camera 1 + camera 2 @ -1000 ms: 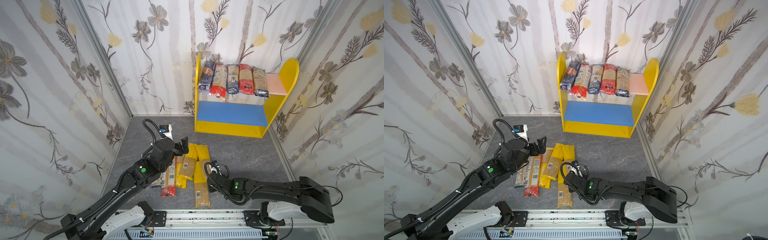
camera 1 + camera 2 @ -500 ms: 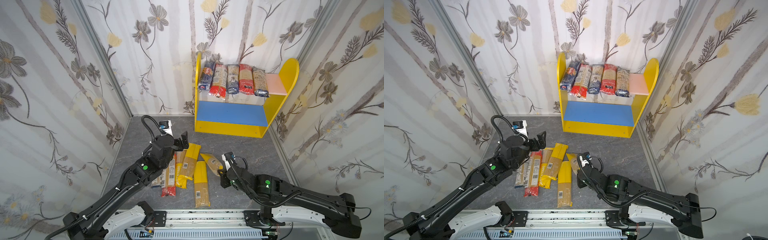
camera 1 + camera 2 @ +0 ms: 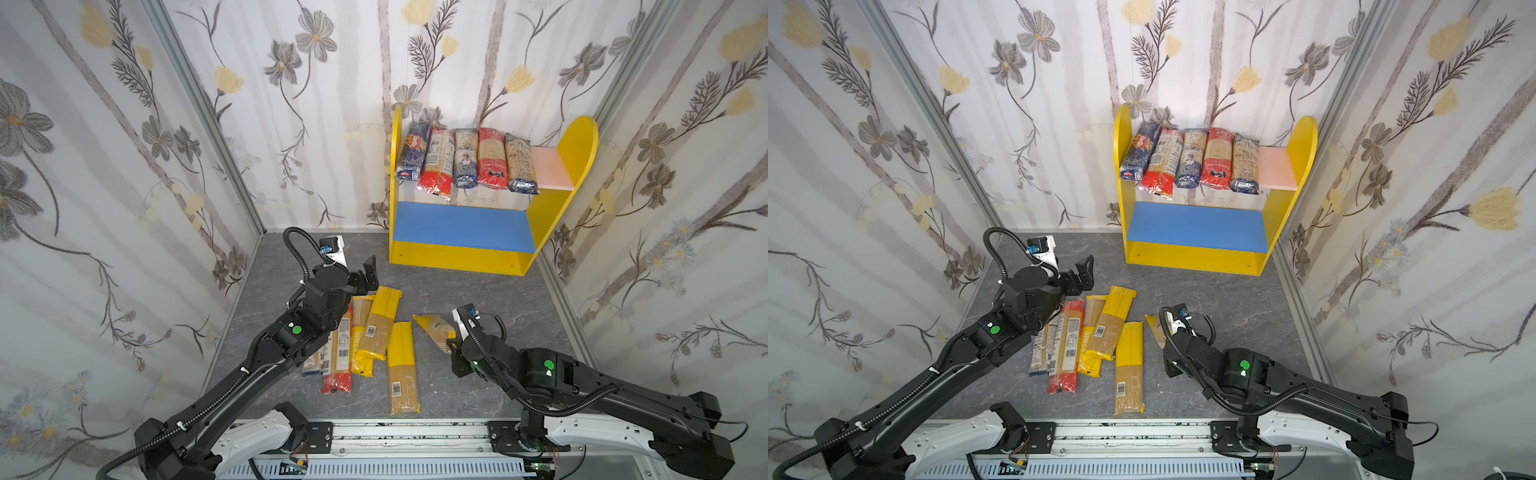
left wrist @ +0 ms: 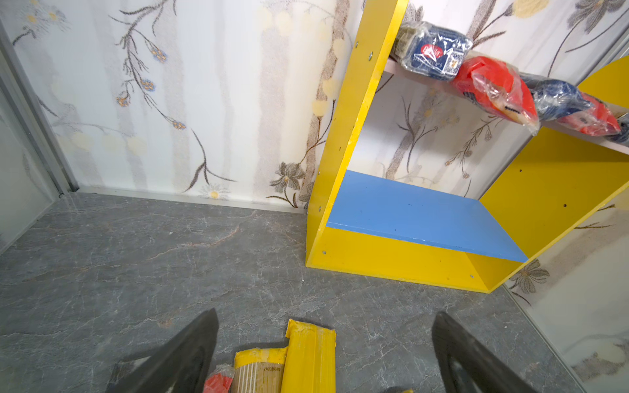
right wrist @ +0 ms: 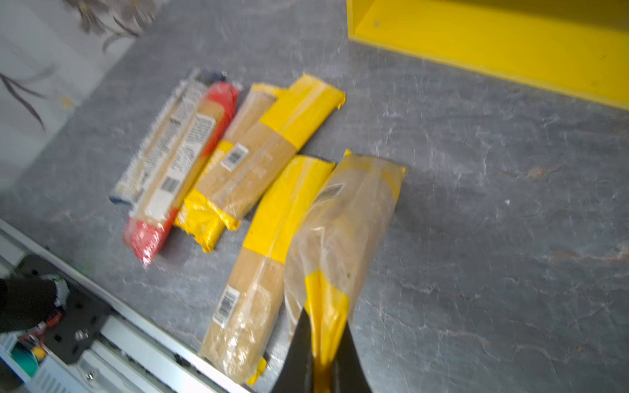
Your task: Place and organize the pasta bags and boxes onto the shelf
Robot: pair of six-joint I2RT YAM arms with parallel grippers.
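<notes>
The shelf stands against the back wall, with several pasta packets side by side on its pink upper board; its blue lower board is bare. My right gripper is shut on the yellow end of one packet, which hangs tilted above the floor. Several more packets lie in a loose row on the grey floor. Over their far ends my left gripper stands open, holding nothing.
Flowered walls close in the left, back and right sides. A metal rail runs along the front edge. One long yellow packet lies apart from the row, close to the held one. Bare grey floor lies between the packets and the shelf.
My right gripper has pulled the yellow-ended packet out of the row, raising it and drawing it to the right. The left gripper has drifted a little toward the back, still open.
</notes>
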